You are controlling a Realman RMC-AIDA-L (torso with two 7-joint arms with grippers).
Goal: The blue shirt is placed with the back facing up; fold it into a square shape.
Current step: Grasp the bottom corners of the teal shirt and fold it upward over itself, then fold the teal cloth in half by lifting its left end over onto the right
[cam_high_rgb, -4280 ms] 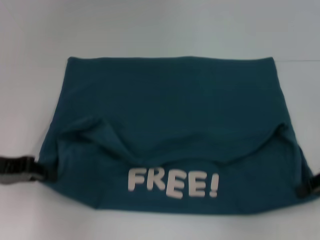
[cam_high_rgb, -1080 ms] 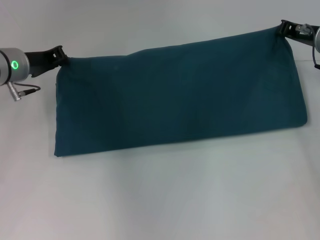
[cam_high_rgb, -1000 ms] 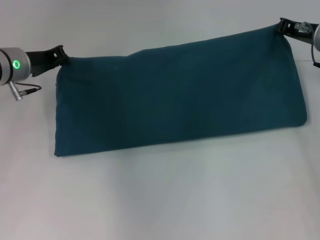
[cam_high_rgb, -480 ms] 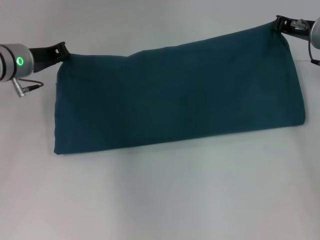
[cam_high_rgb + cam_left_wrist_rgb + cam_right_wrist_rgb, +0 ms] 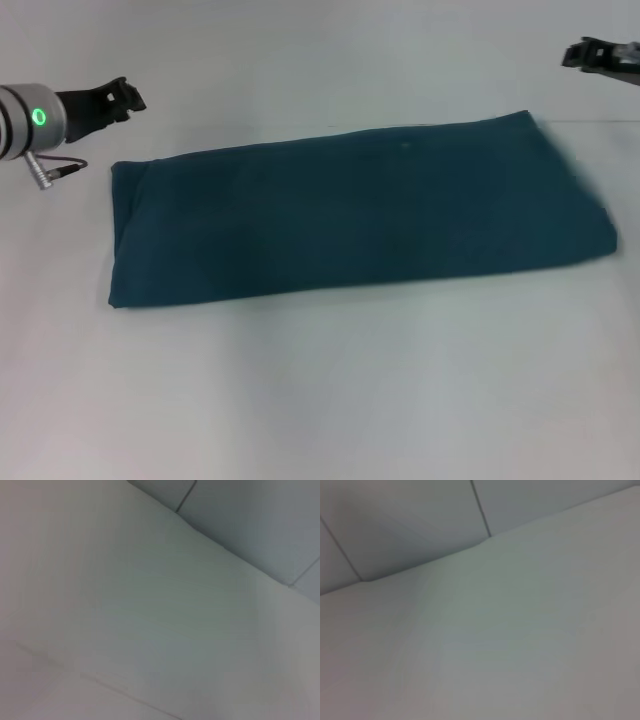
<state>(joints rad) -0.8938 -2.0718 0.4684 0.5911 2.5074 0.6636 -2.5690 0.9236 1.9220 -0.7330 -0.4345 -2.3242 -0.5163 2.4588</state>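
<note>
The blue shirt (image 5: pixel 360 215) lies flat on the white table (image 5: pixel 320 400) as a long folded band, plain side up, with no lettering showing. My left gripper (image 5: pixel 128 96) hovers above and beyond the band's far left corner, open and holding nothing. Off the far right corner, raised and apart from the cloth, my right gripper (image 5: pixel 575 53) is also open and empty. Neither wrist view shows the shirt or any fingers, only pale surface.
The white table extends in front of the shirt and to both sides. A thin seam (image 5: pixel 600 121) runs along the table at the far right. Grey panels with seams (image 5: pixel 480 515) fill the background of the wrist views.
Both grippers let go of the shirt's far corners and pulled up and away. The raised far edge dropped, so the band now lies flat on the table.
</note>
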